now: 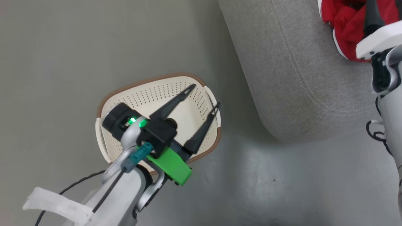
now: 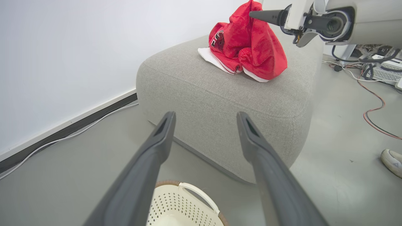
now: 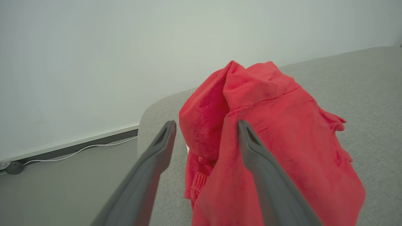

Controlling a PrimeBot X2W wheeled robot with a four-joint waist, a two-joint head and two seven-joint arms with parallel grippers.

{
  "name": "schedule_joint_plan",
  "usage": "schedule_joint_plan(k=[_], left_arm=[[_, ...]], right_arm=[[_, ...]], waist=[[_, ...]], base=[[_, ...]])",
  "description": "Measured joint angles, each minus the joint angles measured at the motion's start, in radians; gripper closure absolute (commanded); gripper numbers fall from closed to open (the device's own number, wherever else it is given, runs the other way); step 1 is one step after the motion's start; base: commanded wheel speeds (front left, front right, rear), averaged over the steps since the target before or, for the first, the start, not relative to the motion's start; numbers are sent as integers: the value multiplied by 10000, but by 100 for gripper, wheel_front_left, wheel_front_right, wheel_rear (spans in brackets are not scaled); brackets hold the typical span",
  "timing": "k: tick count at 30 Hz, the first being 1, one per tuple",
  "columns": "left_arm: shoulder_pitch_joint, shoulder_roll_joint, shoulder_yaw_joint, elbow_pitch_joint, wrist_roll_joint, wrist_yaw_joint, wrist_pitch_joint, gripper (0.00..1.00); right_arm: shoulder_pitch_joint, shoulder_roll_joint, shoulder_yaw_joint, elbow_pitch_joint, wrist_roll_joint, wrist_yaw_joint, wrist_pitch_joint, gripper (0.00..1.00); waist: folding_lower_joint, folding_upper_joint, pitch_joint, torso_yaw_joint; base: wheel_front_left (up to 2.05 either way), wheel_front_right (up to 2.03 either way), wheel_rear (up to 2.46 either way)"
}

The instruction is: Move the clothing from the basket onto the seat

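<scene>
So the red jersey is on the seat, bunched into a crumpled heap that peaks like a little tent. The cloth looks soft and fine-grained. Flat white trim pokes out along its lower edge, and there's a scrap of black-and-white lettering on a fold at its 9 o'clock side.

The seat is a big block of light-grey woven upholstery with rounded corners and a stitched seam just under the top edge. In the head view it fills the 1 o'clock area, with the jersey up at 2 o'clock near the corner.

The basket sits on the smooth grey floor just left of the head view's middle, clear of the seat's corner. It's oval cream plastic with rows of small holes, a brown woven-look rim and a white loop handle.

The left hand hovers over the basket with its long, dark, tapered fingers spread wide and nothing between them. A bright green plastic piece sits at its wrist.

The right hand is at the top of the jersey heap, fingers wide apart too. Red cloth bulges up between and behind them, and I can't tell if either finger actually touches it.

A pale shoe shows at 4 o'clock in the left wrist view.
</scene>
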Motion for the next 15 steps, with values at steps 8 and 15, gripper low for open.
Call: schedule_joint_plan(k=[8,15], left_arm=[[517,-69,857,431,-201,688,-401,0],[1078,-171,1599,708,-662,1390,-690,0]], right_arm=[[836,196,100,-892,-328,96,-69,0],[1619,435,207,-1569,-464,198,-71,0]], waist=[[0,0,-793,208],[0,0,-1407,446]], base=[[0,0,0],[0,0,0]])
